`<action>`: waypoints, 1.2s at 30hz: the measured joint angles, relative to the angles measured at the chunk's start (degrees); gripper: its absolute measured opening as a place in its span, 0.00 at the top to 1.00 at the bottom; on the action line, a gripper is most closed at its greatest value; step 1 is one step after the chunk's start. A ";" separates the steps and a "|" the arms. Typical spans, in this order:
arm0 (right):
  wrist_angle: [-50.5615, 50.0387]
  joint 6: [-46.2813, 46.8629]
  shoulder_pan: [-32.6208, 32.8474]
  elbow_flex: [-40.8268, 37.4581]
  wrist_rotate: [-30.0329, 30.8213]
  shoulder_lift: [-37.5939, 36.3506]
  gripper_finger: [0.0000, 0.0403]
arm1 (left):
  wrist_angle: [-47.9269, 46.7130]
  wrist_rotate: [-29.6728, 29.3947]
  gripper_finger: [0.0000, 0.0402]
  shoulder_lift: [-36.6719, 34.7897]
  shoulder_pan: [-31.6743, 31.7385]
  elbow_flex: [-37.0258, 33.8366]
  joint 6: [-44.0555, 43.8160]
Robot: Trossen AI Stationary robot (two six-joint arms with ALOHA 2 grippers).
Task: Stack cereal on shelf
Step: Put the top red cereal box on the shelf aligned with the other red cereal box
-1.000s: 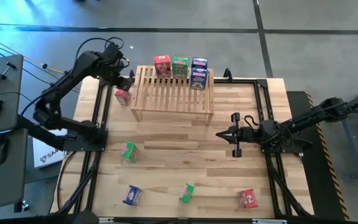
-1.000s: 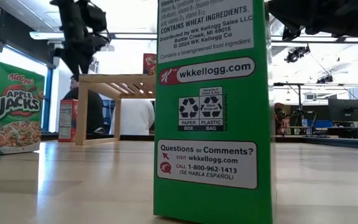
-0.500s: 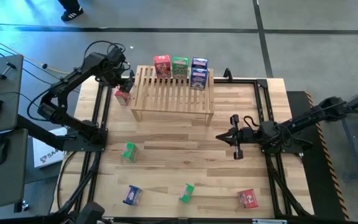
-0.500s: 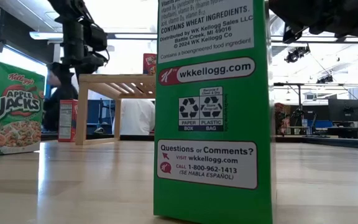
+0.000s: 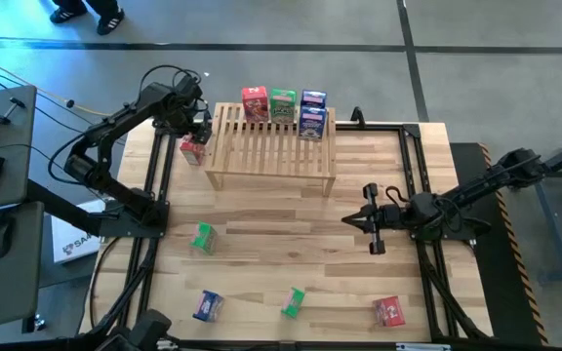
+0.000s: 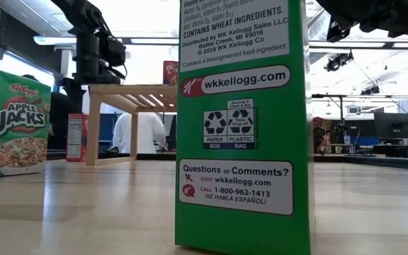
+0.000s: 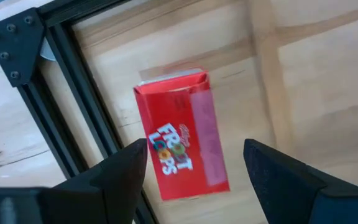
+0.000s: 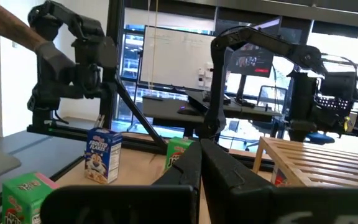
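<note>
The light-wood shelf point(image 5: 271, 144) stands at the table's far side. A red point(image 5: 255, 101), a green point(image 5: 282, 103) and two blue boxes point(image 5: 311, 111) stand on its far part. A red Froot Loops box point(image 7: 182, 143) stands on the table by the shelf's left leg point(image 5: 192, 150). My left gripper point(image 7: 194, 152) is open and points down just above it, one finger on either side and clear of it. My right gripper point(image 5: 347, 220) is shut and empty, right of the table's middle. Two green point(image 5: 203, 237), point(image 5: 294, 301), a blue point(image 5: 207, 305) and a red box point(image 5: 389, 311) stand near the front.
A black metal frame point(image 5: 159, 175) runs along the table's left and right sides, close beside the red box. In the low view a green box point(image 6: 243, 120) fills the foreground and an Apple Jacks box point(image 6: 9, 124) stands at the left. People stand beyond the table.
My left gripper has come down a little and turned from a slant to point straight down over the red box beside the shelf. My right gripper has drifted slightly toward the table's near and right edges. No box has moved.
</note>
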 joint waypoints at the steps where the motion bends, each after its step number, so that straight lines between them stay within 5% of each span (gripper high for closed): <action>1: 0.15 0.01 0.00 0.00 0.00 0.00 1.00 | 0.04 -0.37 0.36 0.50 0.00 0.00 -0.12; 14: 0.51 -0.44 0.00 0.00 0.04 0.00 1.00 | 1.48 -1.60 0.37 4.17 0.35 0.00 -0.09; 28: 0.51 -0.44 0.00 0.00 0.04 0.00 1.00 | 2.98 -2.39 0.63 3.98 0.63 0.00 3.15; 36: 0.50 -0.44 0.00 0.02 -0.02 0.00 1.00 | -0.82 -4.89 0.67 -0.17 0.63 6.81 8.08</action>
